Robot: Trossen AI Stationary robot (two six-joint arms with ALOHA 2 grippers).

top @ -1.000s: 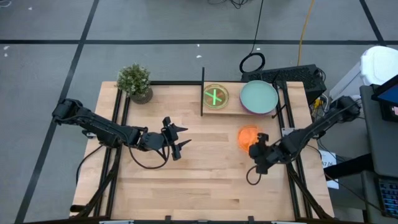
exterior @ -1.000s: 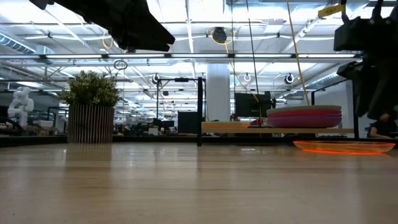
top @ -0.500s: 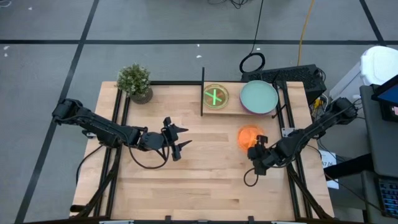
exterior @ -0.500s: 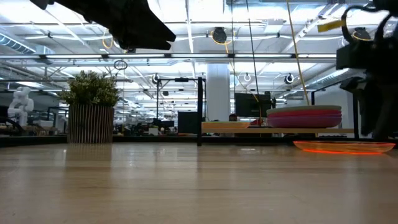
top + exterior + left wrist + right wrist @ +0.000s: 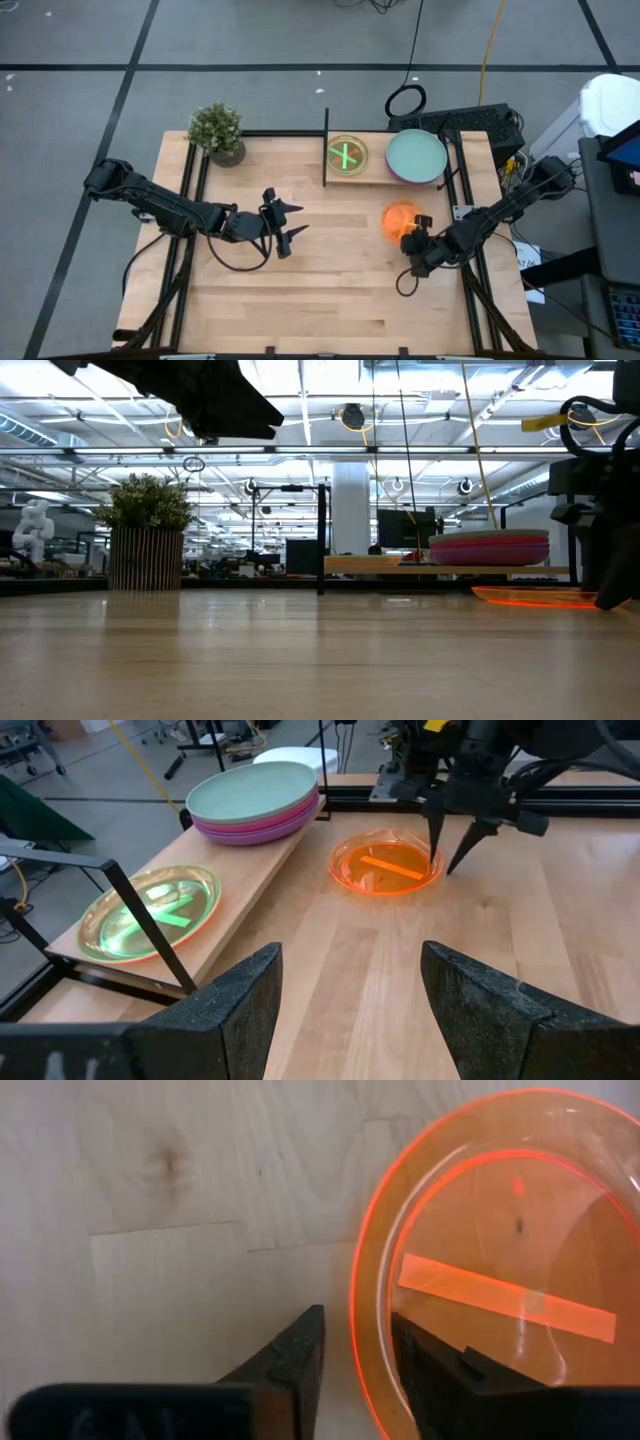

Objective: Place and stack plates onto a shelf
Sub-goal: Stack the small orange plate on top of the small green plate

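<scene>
Right wrist view puts your right gripper (image 5: 355,1355) astride the orange plate (image 5: 500,1270)'s rim, fingers a narrow gap apart, not yet pinching, ready to lift it. It lies on the table (image 5: 330,290) near the shelf (image 5: 372,177); your left gripper (image 5: 288,228) waits open.

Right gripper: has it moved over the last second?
Yes. The right gripper has come down to the orange plate, its dark tip now at the plate's rim by the tabletop.
</scene>
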